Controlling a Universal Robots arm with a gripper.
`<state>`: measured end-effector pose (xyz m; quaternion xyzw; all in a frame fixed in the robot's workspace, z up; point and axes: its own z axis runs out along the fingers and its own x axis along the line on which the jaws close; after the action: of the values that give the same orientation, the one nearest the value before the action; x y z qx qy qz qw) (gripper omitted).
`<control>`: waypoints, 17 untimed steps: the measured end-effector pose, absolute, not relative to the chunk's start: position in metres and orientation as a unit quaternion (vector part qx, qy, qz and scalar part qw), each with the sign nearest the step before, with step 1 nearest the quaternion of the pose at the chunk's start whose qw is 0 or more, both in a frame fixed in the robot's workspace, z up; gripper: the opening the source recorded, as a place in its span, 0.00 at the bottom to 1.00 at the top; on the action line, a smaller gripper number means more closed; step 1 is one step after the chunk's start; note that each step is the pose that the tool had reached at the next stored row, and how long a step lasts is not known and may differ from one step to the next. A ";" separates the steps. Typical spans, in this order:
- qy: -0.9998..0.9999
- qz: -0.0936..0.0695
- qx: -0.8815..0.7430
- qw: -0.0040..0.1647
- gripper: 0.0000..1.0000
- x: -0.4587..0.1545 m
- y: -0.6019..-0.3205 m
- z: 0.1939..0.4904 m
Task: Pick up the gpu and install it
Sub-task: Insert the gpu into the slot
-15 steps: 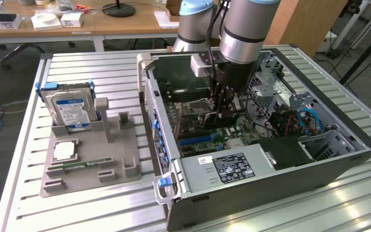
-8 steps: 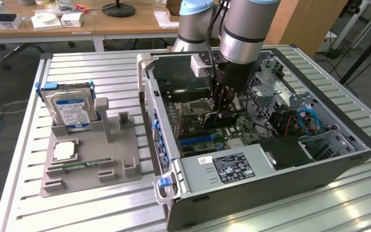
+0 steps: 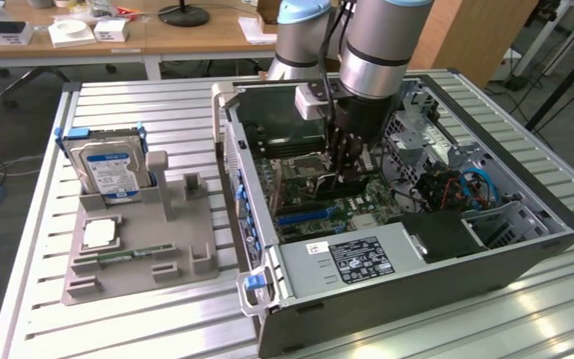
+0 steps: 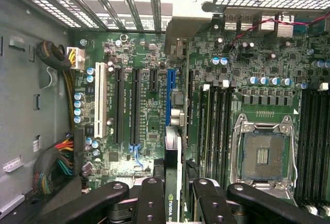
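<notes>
- Black gripper (image 3: 351,163) on the arm hangs inside the open computer case (image 3: 526,247), just above the green board (image 3: 312,198). From the exterior view I can't make out what's between its fingers.
- Exterior view's left: a grey tray (image 3: 137,258) sits beside the case. A hard drive (image 3: 113,168) stands in it and a small silver chip (image 3: 99,233) lies flat.
- Wrist view: the gpu card (image 4: 173,175) is edge-on between the fingers (image 4: 149,203). The jaws are mostly closed and clamped on the card's faces, along the edge away from the board.
- The card hangs over the board, roughly in line with the blue slot (image 4: 168,97). It looks not yet seated.
- Handling, my guess: light, stiff, thin, with fragile contacts. Pinch the flat faces near the free edge, as here. A sideways nudge could twist it.
</notes>
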<state>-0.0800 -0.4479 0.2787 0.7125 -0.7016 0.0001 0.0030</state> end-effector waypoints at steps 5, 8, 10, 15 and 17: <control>-0.702 0.000 0.713 0.003 0.26 -0.080 -0.448 0.278; -0.702 0.000 0.713 0.003 0.26 -0.080 -0.448 0.278; -0.702 0.000 0.713 0.003 0.26 -0.080 -0.448 0.277; -0.701 0.000 0.713 0.003 0.26 -0.080 -0.448 0.274; -0.702 0.000 0.713 0.003 0.26 -0.080 -0.448 0.274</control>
<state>-0.0800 -0.4479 0.2738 0.7127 -0.7015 0.0001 0.0030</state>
